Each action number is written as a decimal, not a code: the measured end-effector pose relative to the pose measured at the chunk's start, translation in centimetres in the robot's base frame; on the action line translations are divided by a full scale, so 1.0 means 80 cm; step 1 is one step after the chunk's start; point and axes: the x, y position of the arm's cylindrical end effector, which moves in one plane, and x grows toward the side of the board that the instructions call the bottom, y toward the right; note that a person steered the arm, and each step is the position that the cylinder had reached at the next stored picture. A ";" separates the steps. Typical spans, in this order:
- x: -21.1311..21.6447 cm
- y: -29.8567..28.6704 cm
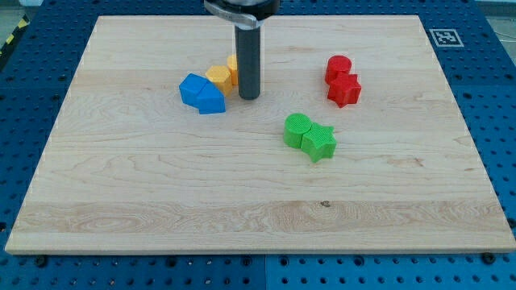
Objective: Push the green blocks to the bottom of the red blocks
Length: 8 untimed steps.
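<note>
Camera view. A single moment on the wooden tabletop (pixel 121 201). The arm carries no hand, so there is nothing to open or close; it ends in a dark rod whose lower end, my tip (pixel 249 97), rests at tabletop height near the view's top centre.

Just to the view's left of my tip, and touching or nearly touching the rod, lie two yellow blocks (pixel 223 75), their shapes partly hidden by the rod. Further to the view's left of my tip sit two blue blocks (pixel 201 93), pressed together; their exact shapes are hard to make out.

The task's things lie apart from my tip. The green blocks, a round green cylinder (pixel 297 129) and a green star (pixel 319 142), touch each other towards the view's bottom right of my tip. The red blocks, a red cylinder (pixel 339 68) and a red star (pixel 345 89), also touch each other, well to the view's right of my tip.

Judgement of step: the green pair already lies lower in the view than the red pair but offset to the view's left, so the push appears not yet done. The next move probably calls for bringing my tip round to the view's left side of the green pair, clear of the yellow blocks, then pushing towards the view's right until the greens sit directly below the reds. A glancing contact could split the green pair.
</note>
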 end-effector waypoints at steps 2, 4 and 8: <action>0.043 -0.014; 0.080 0.004; 0.084 0.055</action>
